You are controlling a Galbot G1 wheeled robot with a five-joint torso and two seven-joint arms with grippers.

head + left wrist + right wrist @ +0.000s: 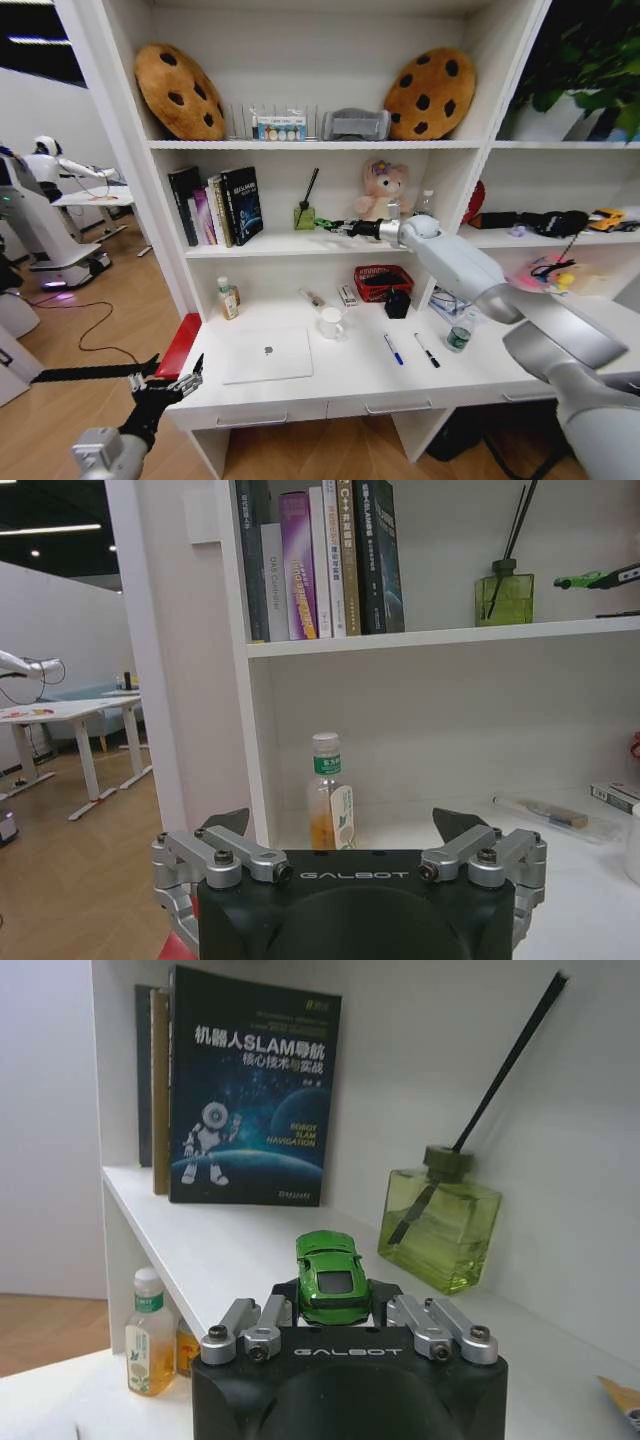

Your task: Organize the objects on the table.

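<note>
Up on the shelf (pixel 262 246), right end effector (pixel 335 1305) gripping green toy car (pixel 329 1274)

A slim silver laptop (pixel 267 356) lies shut and flat near the front edge of the white table (pixel 350 385). Right of it, a blue pen (pixel 393 348) and a black pen (pixel 427 350) lie side by side, apart. A green-banded bottle (pixel 459 333) stands beyond them. A small green toy car (pixel 331 1275) sits clamped in the right gripper (pixel 334 1312) above the shelf
</note>
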